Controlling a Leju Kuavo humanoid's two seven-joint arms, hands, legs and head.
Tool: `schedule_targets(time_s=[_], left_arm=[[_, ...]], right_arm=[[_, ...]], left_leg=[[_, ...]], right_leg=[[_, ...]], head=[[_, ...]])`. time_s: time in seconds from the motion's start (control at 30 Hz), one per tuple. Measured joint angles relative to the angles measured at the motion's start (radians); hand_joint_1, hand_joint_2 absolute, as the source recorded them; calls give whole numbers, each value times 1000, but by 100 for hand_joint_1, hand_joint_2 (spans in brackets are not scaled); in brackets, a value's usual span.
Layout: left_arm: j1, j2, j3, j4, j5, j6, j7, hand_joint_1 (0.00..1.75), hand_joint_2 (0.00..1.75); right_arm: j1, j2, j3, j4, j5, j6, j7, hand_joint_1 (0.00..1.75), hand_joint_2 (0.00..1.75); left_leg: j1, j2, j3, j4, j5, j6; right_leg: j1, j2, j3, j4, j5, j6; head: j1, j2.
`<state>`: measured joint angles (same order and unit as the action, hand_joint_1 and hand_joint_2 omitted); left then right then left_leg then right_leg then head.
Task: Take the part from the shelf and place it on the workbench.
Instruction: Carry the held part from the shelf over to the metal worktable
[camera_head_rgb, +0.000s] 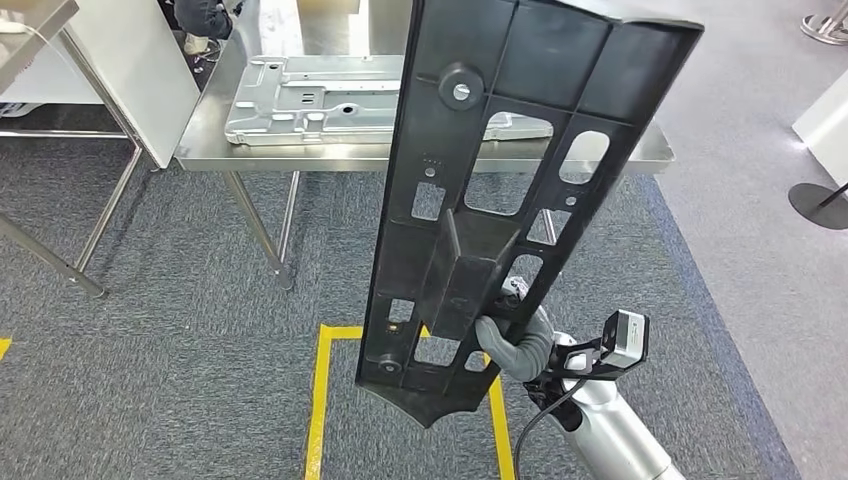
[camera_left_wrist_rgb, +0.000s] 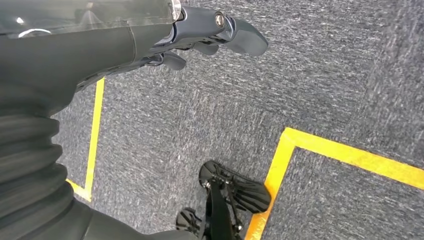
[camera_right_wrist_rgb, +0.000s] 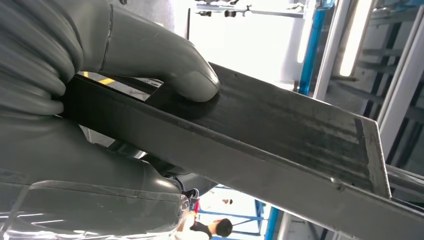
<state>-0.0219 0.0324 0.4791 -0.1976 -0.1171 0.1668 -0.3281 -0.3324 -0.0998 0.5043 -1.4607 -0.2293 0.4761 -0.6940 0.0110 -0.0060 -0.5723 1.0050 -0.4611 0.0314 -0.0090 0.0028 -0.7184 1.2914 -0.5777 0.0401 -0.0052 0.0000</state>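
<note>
- The part (camera_head_rgb: 500, 190), a long black ribbed panel with cut-outs, is off the shelf: in the head view it stands nearly upright through the middle of the frame, leaning toward the upper right.
- The right hand (camera_head_rgb: 515, 340) grips it low down, at centre-right of the frame, fingers wrapped round one edge.
- The bench (camera_head_rgb: 330, 152) lies across the upper middle, beyond the part and not touching it. A silver plate (camera_head_rgb: 310, 105) lies on its top.
- So the pick looks done; the carry to the bench and the set-down are left.
- The right wrist view gives the grip close up: the thumb (camera_right_wrist_rgb: 165, 62) presses flat on one face of the part (camera_right_wrist_rgb: 280, 135), with the rest of the hand below it, clamping the edge.
- The left wrist view has the left hand (camera_left_wrist_rgb: 210, 30) at the top of the frame, over grey carpet (camera_left_wrist_rgb: 310, 75) with yellow tape (camera_left_wrist_rgb: 350, 152). It holds nothing, fingers loosely extended.
- The head view alone gives the part's place against the bench.
</note>
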Motion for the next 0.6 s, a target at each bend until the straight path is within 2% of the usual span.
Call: schedule_targets(time_s=[0.03,0.1,0.13,0.17,0.23,0.33,0.37,0.4,0.47,0.5,0.53,0.57,0.6], left_arm=[[1,0,0,0,-2,0,0,0,175],[2,-2,0,0,-8,0,-1,0,175],[1,-3,0,0,-11,0,-2,0,175],[0,-4,0,0,-14,-1,-3,0,175],[-1,-4,0,0,-18,-2,-5,0,175],[-2,-3,0,0,-22,-3,-6,0,175],[-3,-2,0,0,-24,-3,-6,0,175],[-3,-2,0,0,-25,-4,-6,0,175],[-2,0,0,0,-27,-3,-6,0,175],[-1,0,0,0,-27,-3,-6,0,175],[1,1,0,0,-28,-3,-6,0,175],[2,1,0,0,-29,-3,-6,0,175],[2,3,0,0,-29,-3,-6,0,175]], right_arm=[[0,0,0,2,-1,0,0,175,175],[0,-1,-1,4,-3,-2,-1,175,175],[0,-1,-1,3,-4,-4,-2,175,175],[0,-1,-1,2,-5,-8,-2,175,175],[3,-2,-2,-2,-5,-15,-3,175,175],[10,-3,-4,-13,-4,-18,-3,175,175],[11,-3,-4,-17,-4,-18,-3,175,175],[14,-3,-4,-19,-4,-18,-3,175,175],[20,-3,-4,-22,-3,-18,-3,175,175],[24,-3,-4,-22,-3,-17,-3,175,175],[27,-3,-4,-22,-3,-17,-3,175,175],[29,-3,-4,-22,-3,-17,-3,175,175],[30,-3,-4,-24,-3,-17,-3,175,175]], left_leg=[[-1,-1,6,0,-4,0],[-3,-2,20,0,-14,-3],[-5,-2,24,1,-19,-6],[-5,-2,26,1,-23,-11],[-6,-2,27,-1,-29,-22],[-7,0,33,12,-46,-39],[-6,0,18,48,-64,-44],[-3,0,-11,106,-88,-48],[0,1,-90,238,-131,-56],[2,1,-117,273,-130,-59],[3,1,-126,268,-108,-61],[5,1,-113,223,-69,-62],[7,1,-88,154,-23,-62]], right_leg=[[0,0,0,-19,28,-3],[4,0,47,-150,113,-15],[8,-1,74,-217,142,-23],[12,-2,93,-263,157,-29],[18,-2,103,-288,155,-37],[9,1,124,-308,153,-48],[6,0,134,-315,152,-51],[5,-1,142,-318,149,-55],[6,-2,150,-318,140,-58],[6,-1,155,-317,135,-58],[5,0,160,-315,130,-58],[5,1,167,-313,123,-56],[5,3,174,-310,115,-53]], head=[[0,0],[0,0],[0,0],[0,0],[-1,0],[-2,0],[-4,0],[-5,0],[-6,0],[-6,0],[-6,0],[-6,0],[-6,0]])
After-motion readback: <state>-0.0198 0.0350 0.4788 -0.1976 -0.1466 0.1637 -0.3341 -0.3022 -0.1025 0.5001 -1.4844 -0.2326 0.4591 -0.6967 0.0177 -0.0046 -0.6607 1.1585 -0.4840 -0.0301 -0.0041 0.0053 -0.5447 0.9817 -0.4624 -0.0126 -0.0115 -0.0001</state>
